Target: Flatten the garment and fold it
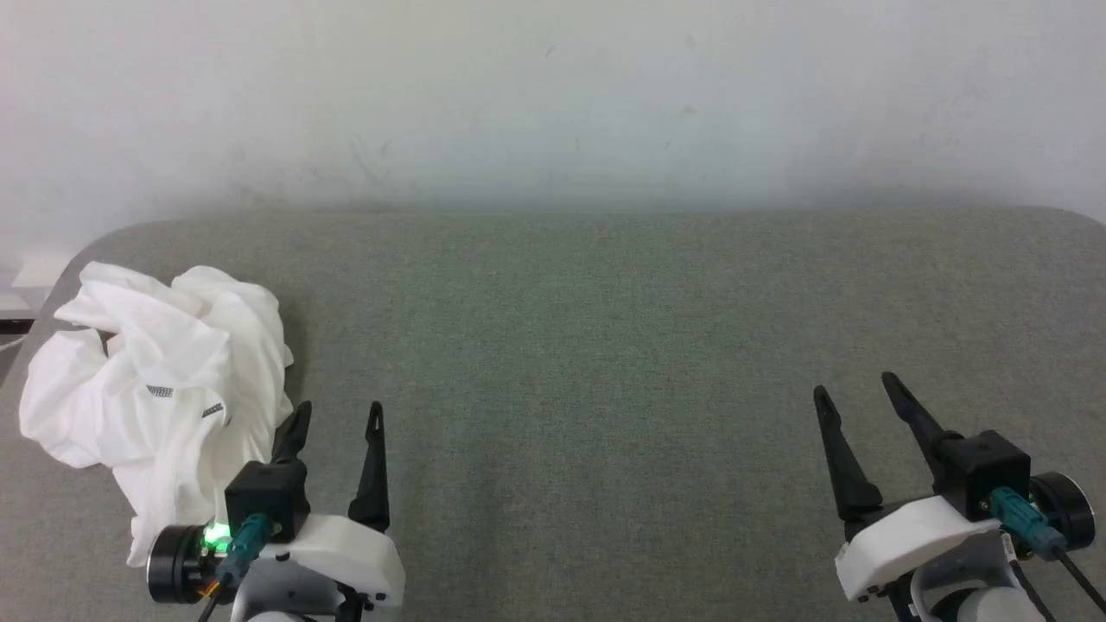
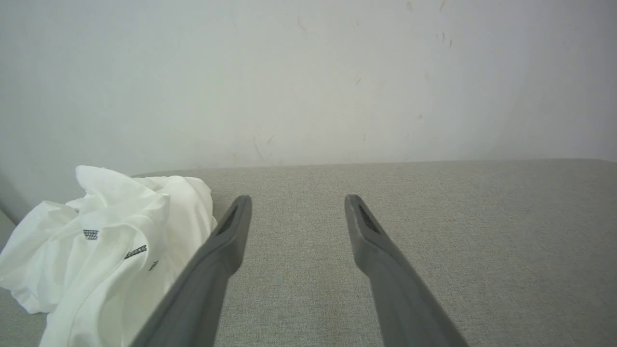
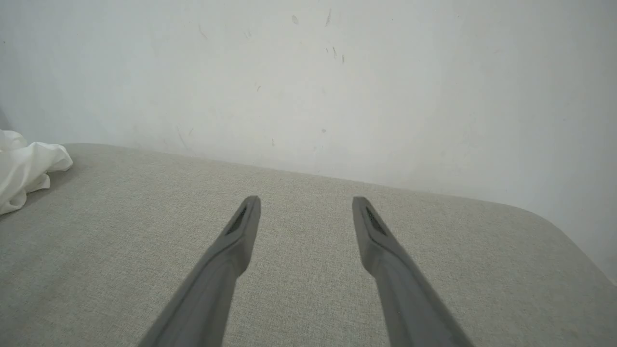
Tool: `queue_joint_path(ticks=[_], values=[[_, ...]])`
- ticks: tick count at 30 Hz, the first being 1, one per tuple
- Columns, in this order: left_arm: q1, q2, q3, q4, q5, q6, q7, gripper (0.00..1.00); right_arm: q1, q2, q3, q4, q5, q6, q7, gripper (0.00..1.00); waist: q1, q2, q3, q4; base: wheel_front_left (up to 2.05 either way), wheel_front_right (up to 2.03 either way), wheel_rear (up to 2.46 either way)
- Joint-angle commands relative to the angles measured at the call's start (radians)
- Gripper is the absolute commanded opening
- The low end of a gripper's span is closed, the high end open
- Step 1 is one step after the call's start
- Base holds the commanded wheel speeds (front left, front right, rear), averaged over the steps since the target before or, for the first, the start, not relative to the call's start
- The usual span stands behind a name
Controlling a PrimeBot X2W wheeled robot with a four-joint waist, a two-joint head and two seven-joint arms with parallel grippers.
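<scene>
**Nothing is started: the shirt waits in a heap on the left**

The table is covered with grey-green cloth, and most of it lies bare in front of you, up to the pale wall. The shirt is crumpled in a heap near the table's far left end, close to the rounded corner. Some short pieces of dark stitching show on its folds; no sleeve, collar or hem can be told apart.

The left gripper hovers just beside the heap on its right, with its two fingers apart and nothing between them. The right gripper is well apart from the shirt, over the right part of the table, also with fingers spread and empty.

So the flattening is not yet begun, in my judgement. The next move asks you to take the heap with the left gripper (it is the near one), bring it toward the middle, and look for two corners or the shoulders to spread it. The thin fabric may slip, so pinch a good fold.
</scene>
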Motion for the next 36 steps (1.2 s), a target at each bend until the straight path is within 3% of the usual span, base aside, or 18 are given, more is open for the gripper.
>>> queue_joint_path(ticks=[1, 36], values=[[0.011, -0.001, -0.001, 0.004, -0.007, 0.006, -0.010, 1.00, 0.004, 0.001, 0.005, -0.002, 0.008, 0.000, -0.010, 1.00, 0.0000, -0.0001, -0.002, 0.007, 0.00, 0.00, 0.00], [0.040, -0.001, -0.009, 0.015, -0.029, 0.022, -0.081, 1.00, 0.013, 0.002, 0.047, 0.027, 0.040, -0.001, -0.081, 1.00, 0.0000, -0.0001, -0.017, 0.210, 0.00, 0.00, 0.00]])
